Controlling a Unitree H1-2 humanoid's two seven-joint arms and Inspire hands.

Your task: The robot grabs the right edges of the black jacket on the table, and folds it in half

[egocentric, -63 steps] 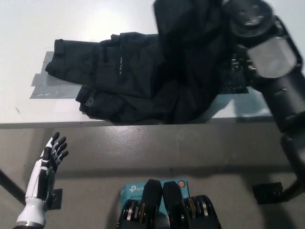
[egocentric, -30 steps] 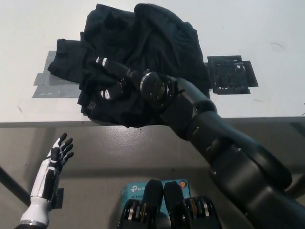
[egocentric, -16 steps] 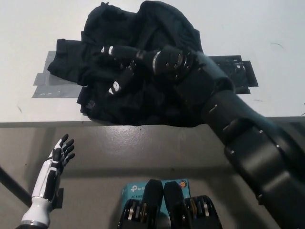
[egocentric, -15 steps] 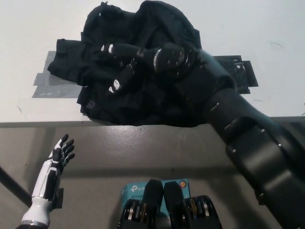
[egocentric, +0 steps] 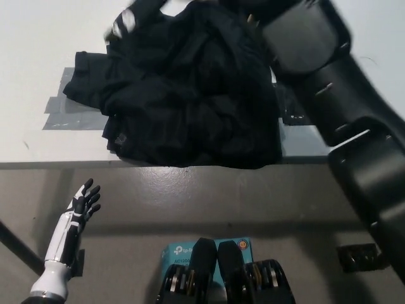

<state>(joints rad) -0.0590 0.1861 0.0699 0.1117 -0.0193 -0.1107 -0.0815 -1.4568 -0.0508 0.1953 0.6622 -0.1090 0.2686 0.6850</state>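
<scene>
Our black right arm (egocentric: 342,95) now rises high across the right of the view. Half a second ago its hand lay low on the cloth; now the right hand (egocentric: 136,16) is up at the top edge, blurred, so we cannot tell whether its fingers are apart or closed. We judge it is pulling away after the fold.

Just below and beside that hand, the black jacket (egocentric: 190,95) sits bunched on the white table (egocentric: 38,38), its right half thrown over onto the left. Two seconds ago that half was still held up in the air, so the fold looks done, though rumpled. Its near edge overhangs the table's front rim.

Left of the jacket, a grey tape patch (egocentric: 63,114) shows from under the cloth; a black taped patch (egocentric: 294,111) peeks out beneath the arm. Nothing blocks the way back.

Our left hand (egocentric: 79,206) rests far below, off the table, fingers spread and empty.
</scene>
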